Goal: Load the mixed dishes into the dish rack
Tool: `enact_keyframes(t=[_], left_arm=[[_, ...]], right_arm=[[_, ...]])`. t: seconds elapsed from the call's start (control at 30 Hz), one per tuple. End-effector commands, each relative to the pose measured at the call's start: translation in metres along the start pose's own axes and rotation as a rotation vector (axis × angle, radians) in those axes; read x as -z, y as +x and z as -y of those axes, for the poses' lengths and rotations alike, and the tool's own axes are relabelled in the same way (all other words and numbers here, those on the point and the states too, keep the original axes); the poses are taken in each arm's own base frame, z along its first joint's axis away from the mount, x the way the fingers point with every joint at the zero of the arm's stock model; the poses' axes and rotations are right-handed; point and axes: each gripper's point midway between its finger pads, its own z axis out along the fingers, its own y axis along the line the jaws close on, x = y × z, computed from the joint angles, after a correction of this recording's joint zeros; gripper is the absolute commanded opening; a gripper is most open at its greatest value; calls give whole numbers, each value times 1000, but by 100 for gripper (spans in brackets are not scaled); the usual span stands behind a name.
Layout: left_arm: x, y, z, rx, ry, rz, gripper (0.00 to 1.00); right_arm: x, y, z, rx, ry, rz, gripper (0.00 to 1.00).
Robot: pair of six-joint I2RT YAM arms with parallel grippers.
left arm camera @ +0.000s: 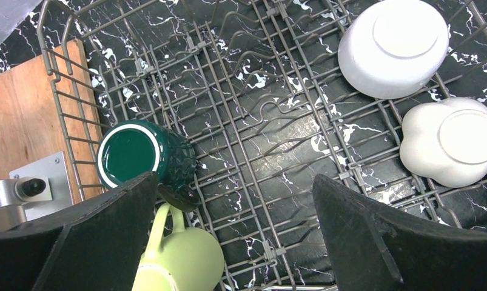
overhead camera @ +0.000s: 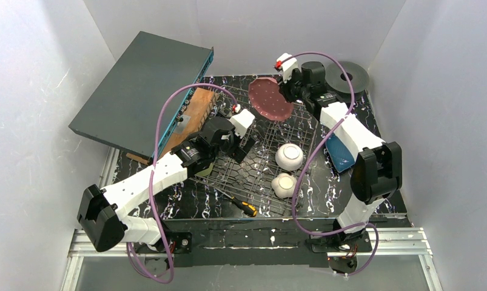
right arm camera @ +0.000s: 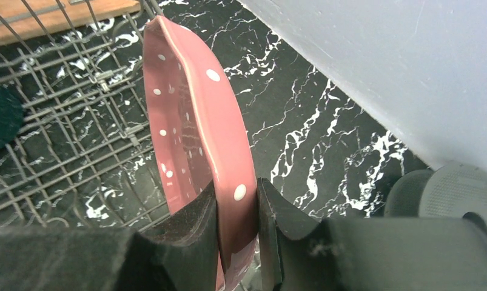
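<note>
My right gripper (overhead camera: 284, 91) (right arm camera: 238, 194) is shut on the rim of the pink speckled plate (overhead camera: 270, 99) (right arm camera: 192, 109) and holds it on edge over the far end of the dish rack (overhead camera: 259, 170) (right arm camera: 65, 121). My left gripper (overhead camera: 243, 149) (left arm camera: 235, 200) is open and empty above the rack floor (left arm camera: 277, 121). In the rack lie the dark green mug (left arm camera: 137, 154), base up, the pale yellow-green mug (left arm camera: 186, 260) touching it, the white bowl (overhead camera: 288, 156) (left arm camera: 395, 45) and the small white cup (overhead camera: 284, 185) (left arm camera: 450, 142). The blue dish (overhead camera: 341, 151) lies on the table right of the rack, partly under my right arm.
A black spool disc (overhead camera: 347, 76) (right arm camera: 453, 194) sits at the far right corner. A screwdriver (overhead camera: 244, 206) lies at the rack's near edge. A wooden board (overhead camera: 189, 118) (left arm camera: 22, 121) and a tilted dark grey box (overhead camera: 141, 91) stand left of the rack. White walls enclose the table.
</note>
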Motion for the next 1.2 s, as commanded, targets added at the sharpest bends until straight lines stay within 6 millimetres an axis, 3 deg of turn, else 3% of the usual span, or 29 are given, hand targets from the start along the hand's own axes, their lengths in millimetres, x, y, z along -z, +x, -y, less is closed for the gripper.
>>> enact_keyframes(t=[0.0, 0.43, 0.63, 0.87, 0.9, 1.0, 1.17], left_arm=[[0, 0, 1, 4, -5, -7, 99], [0, 0, 0, 5, -9, -5, 99], [2, -2, -1, 4, -11, 2, 99], [3, -3, -1, 6, -10, 5, 99], [3, -2, -1, 5, -11, 5, 99], [3, -2, -2, 5, -13, 5, 99], [4, -3, -2, 4, -14, 9, 99]], right_arm=[[0, -65, 21, 217, 127, 181, 1], [-23, -37, -21, 409, 67, 108, 1], [-25, -21, -39, 466, 50, 82, 1], [-23, -14, -42, 516, 85, 56, 1], [-24, -15, -41, 515, 91, 52, 4], [-25, -16, -38, 500, 104, 34, 35], [-22, -24, -34, 463, 141, 62, 55]])
